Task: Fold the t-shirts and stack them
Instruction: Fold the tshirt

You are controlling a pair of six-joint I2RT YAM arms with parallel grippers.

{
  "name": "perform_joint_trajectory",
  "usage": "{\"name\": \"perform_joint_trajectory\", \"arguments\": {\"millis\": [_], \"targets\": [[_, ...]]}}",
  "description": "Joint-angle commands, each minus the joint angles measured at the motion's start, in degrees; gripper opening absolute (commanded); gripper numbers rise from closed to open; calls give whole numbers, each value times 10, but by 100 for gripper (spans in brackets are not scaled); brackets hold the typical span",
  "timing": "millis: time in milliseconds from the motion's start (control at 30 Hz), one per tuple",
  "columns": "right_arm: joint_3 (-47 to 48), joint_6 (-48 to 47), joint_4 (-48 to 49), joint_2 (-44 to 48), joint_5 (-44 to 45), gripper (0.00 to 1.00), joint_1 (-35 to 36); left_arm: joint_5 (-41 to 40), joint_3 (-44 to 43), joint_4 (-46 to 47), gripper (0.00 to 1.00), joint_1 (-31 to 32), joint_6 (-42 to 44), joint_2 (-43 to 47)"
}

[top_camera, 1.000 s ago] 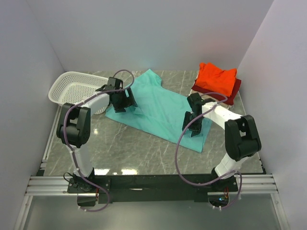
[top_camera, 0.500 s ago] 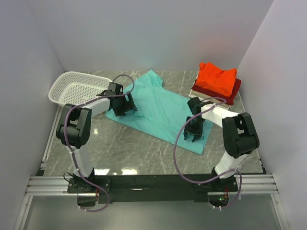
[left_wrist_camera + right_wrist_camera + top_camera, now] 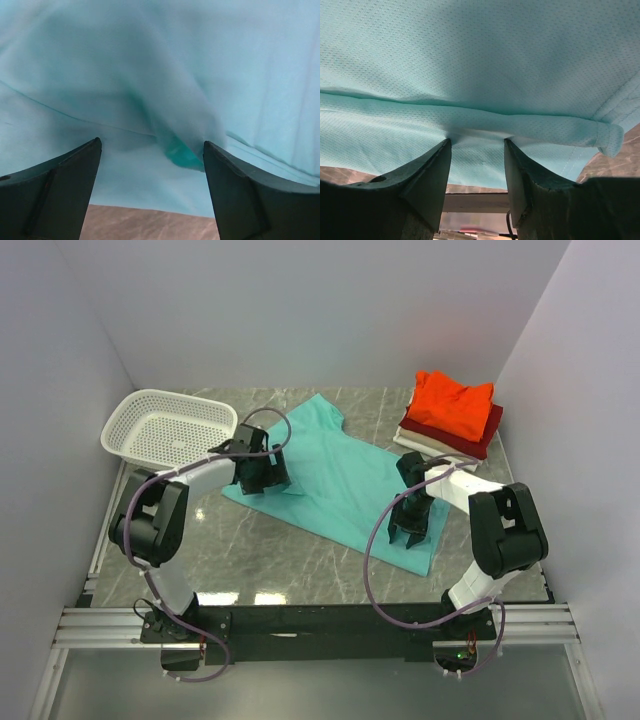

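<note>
Top external: basket point(image 3: 165, 430) (white) beside teal shirt point(image 3: 345, 475)

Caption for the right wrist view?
Right gripper fingers straddling a raised hem fold of the teal t-shirt.

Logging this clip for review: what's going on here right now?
Two arms are working on a teal t-shirt spread flat on the table. The left end effector sits over its left edge, jaws wide with cloth bunched between them, not yet pinched. The right end effector is at the near right hem, jaws narrowed around a fold of it. Folded orange-red, dark red and cream shirts are stacked at back right; a white basket stands back left.
</note>
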State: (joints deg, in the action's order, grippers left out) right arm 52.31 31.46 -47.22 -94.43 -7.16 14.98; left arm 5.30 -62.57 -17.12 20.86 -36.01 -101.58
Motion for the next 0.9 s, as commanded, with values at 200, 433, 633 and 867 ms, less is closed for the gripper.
{"name": "perform_joint_trajectory", "arguments": {"millis": [200, 433, 633, 867], "targets": [[14, -32, -20, 10, 23, 54, -1, -9, -35, -8, 88, 43, -47, 35], [42, -49, -34, 3, 36, 54, -2, 2, -42, 9, 88, 47, -65, 2], [63, -67, -45, -7, 37, 54, -2, 1, -103, 8, 88, 57, -71, -45], [56, -67, -32, -7, 22, 54, -2, -17, -171, -32, 86, 64, -54, -84]]}}
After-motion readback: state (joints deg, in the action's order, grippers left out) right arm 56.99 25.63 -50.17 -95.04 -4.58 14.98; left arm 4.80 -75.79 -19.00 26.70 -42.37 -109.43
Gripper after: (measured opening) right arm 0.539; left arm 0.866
